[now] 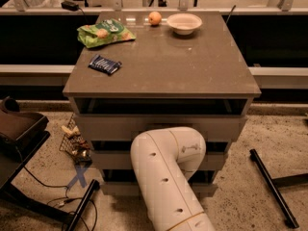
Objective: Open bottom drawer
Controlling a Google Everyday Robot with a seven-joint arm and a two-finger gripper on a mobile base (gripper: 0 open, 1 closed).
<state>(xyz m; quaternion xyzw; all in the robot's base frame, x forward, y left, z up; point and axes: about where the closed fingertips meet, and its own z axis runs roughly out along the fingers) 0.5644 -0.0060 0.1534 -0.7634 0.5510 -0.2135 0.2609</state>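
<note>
The bottom drawer point(117, 188) is the lowest of three pale fronts on the cabinet. Only its left and right ends point(215, 189) show. My white arm point(166, 170) rises from the lower edge of the view and bends in front of the middle of the drawer fronts. It covers the handles and the centre of the bottom drawer. My gripper is hidden behind the arm's elbow, somewhere against the lower drawer fronts. Dark gaps separate the three fronts.
On the cabinet top point(192, 71) lie a green snack bag point(106, 32), a blue packet point(105, 64), an orange point(154, 18) and a white bowl point(184, 23). A brown chair point(17, 129), wire basket point(74, 141) and cables stand left. A black pole point(272, 186) lies right.
</note>
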